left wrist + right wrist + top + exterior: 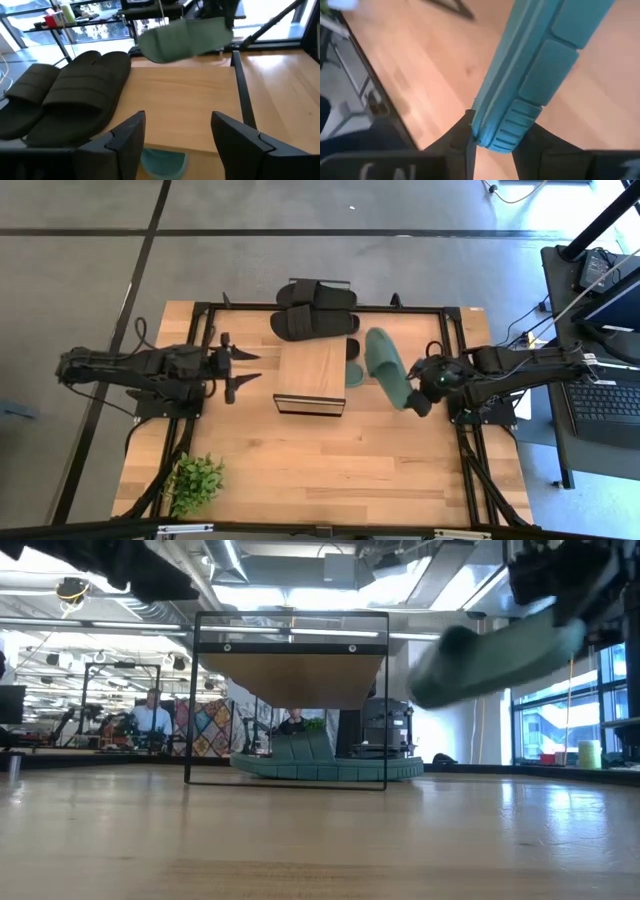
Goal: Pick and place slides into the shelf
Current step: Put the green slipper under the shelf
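Your left arm lies stretched level across the left side of the surface, and its left tool points at the shelf with both fingers spread wide, released, nothing between them. Just ahead of that tool stands the shelf's plank top; the black slides sit beyond and to the far side of it, one pair bunched against the shelf's back edge. In the left wrist view those black slides lie just past the left finger, side by side.

Under the shelf, one green slide rests flat on the surface inside the black frame.

Your right arm reaches in from the right edge, bent at the elbow, wrist turned toward the shelf. The right tool is clenched on the heel end of the second green slide. That slide hangs off the surface, extending away from the tool toward the shelf's right side, near it but not touching, toe end tilted.
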Robot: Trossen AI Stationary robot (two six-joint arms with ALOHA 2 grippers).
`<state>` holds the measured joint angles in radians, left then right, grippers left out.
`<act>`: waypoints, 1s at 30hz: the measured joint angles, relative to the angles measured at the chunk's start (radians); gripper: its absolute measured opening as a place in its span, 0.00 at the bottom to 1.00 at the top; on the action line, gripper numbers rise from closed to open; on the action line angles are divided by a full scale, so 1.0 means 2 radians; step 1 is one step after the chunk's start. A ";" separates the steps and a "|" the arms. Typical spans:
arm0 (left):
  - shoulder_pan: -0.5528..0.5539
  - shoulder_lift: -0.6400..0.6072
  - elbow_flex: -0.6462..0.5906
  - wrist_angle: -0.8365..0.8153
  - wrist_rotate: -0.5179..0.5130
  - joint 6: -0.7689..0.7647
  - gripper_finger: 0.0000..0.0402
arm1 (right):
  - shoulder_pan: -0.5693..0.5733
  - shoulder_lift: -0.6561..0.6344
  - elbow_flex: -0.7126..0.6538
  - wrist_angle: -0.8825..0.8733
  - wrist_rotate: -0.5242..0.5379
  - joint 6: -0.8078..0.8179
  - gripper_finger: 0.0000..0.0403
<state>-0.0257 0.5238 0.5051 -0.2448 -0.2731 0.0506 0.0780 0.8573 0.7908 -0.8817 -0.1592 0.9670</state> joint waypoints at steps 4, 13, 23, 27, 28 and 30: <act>0.000 -0.035 -0.021 0.000 0.000 -0.012 0.54 | 0.011 -0.001 0.000 -0.023 -0.065 0.011 0.24; 0.000 -0.057 -0.039 -0.005 0.000 -0.043 0.54 | 0.063 -0.001 -0.036 -0.003 -0.136 0.023 0.24; 0.000 -0.057 -0.039 -0.005 0.000 -0.052 0.54 | 0.104 -0.001 -0.172 0.226 -0.216 0.069 0.24; 0.000 -0.057 -0.039 -0.005 0.000 -0.052 0.54 | 0.111 -0.002 -0.226 0.267 -0.224 0.095 0.24; 0.000 -0.057 -0.039 -0.005 0.000 -0.052 0.54 | 0.111 -0.002 -0.239 0.268 -0.224 0.100 0.24; 0.000 -0.057 -0.039 -0.005 0.000 -0.053 0.54 | 0.111 -0.002 -0.261 0.266 -0.221 0.101 0.24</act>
<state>-0.0254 0.4103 0.4274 -0.2543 -0.2737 -0.0545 0.2993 0.8539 0.2694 -0.3488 -0.6011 1.1686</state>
